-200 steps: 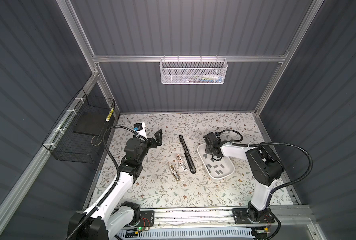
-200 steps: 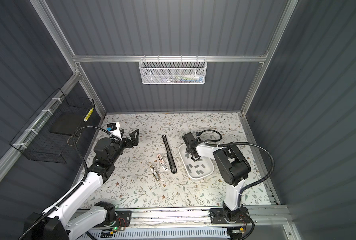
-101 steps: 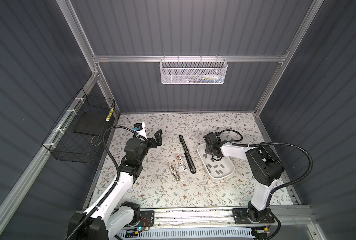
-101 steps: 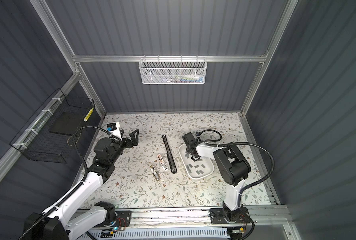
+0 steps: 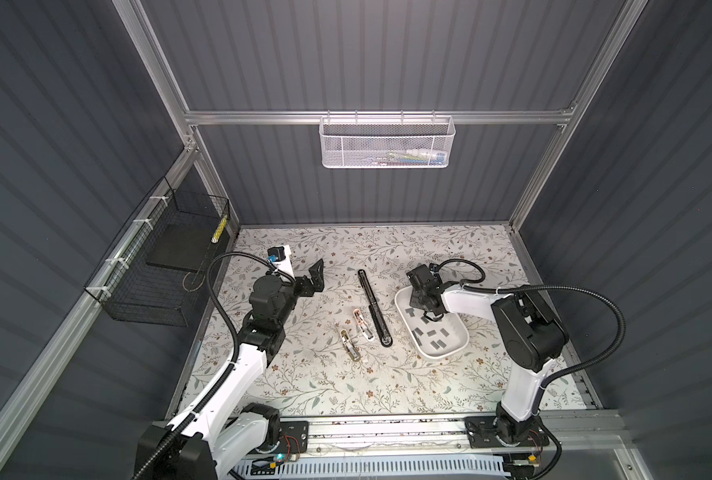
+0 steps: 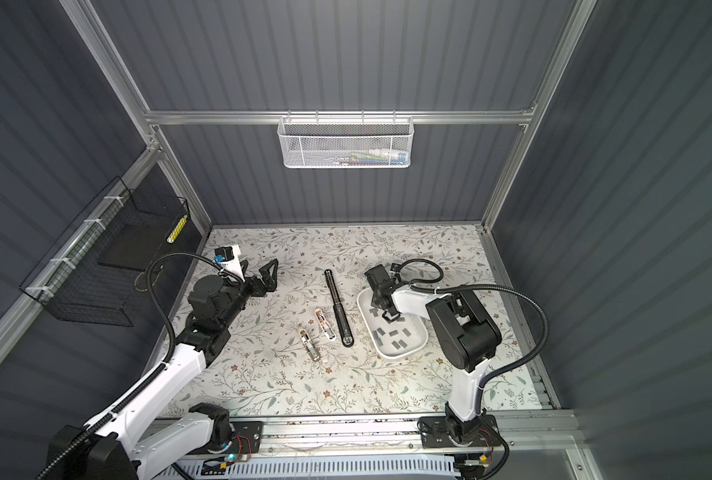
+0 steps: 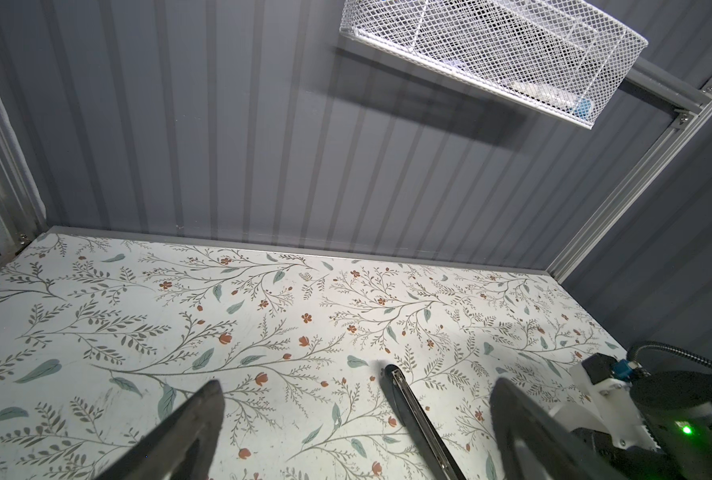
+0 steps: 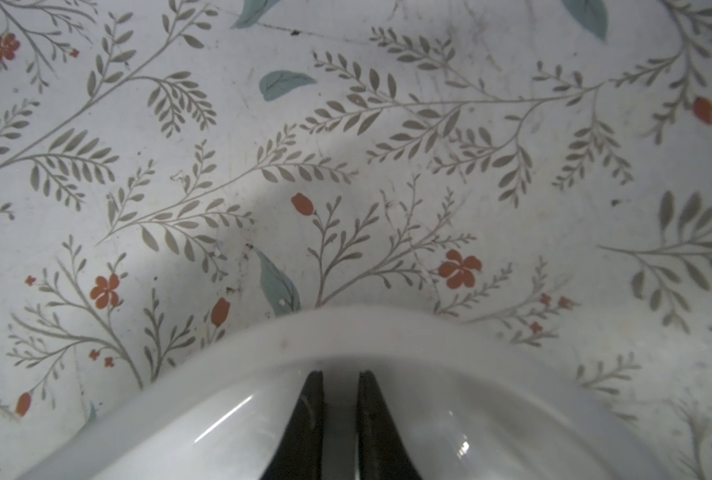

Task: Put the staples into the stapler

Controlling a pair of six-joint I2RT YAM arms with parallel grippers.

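Right hand (image 8: 341,386) has narrowed to pressed nearly together, down in white tray (image 5: 450,351) among the staples (image 5: 431,332); strip pinched or not, cannot tell; left hand (image 7: 356,386) spread, apart from stapler (image 5: 374,307); risk: flat strip slips, empty lift; unbraced stapler may skid on worktop (image 5: 304,374).

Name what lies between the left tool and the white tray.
The long black stapler lies flat between the left tool and the tray, in both top views.
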